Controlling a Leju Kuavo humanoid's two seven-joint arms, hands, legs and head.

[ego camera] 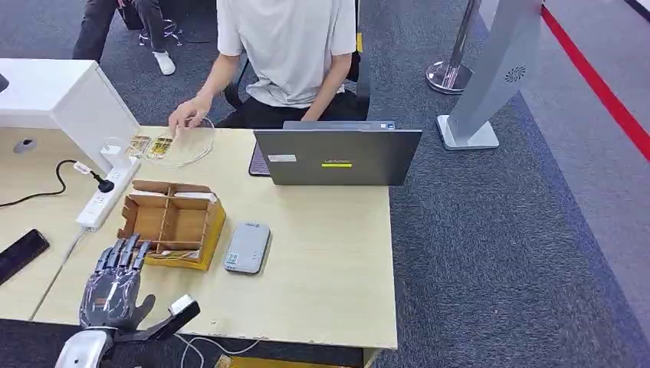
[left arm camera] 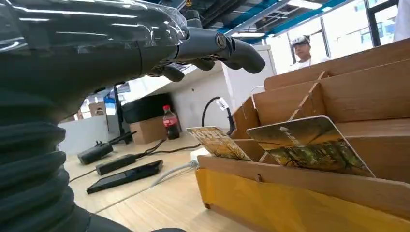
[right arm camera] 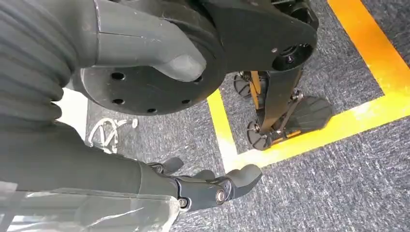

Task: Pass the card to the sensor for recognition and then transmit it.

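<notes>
A brown and yellow cardboard box (ego camera: 173, 223) with several compartments stands on the wooden table (ego camera: 329, 253). Two printed cards (left arm camera: 309, 145) (left arm camera: 217, 142) lean in its near compartments. My left hand (ego camera: 115, 284) hovers just short of the box's near edge, fingers (left arm camera: 227, 48) stretched out above the cards and holding nothing. The grey sensor (ego camera: 247, 247) lies flat to the right of the box. My right hand (right arm camera: 212, 188) hangs beside my body over the carpet, its fingers loose and empty.
A person sits behind the table, one hand (ego camera: 188, 115) by two more cards (ego camera: 149, 146). An open laptop (ego camera: 337, 157) stands at the back. A white power strip (ego camera: 103, 195) and a black phone (ego camera: 23, 253) lie to the left. A white cabinet (ego camera: 61, 96) is far left.
</notes>
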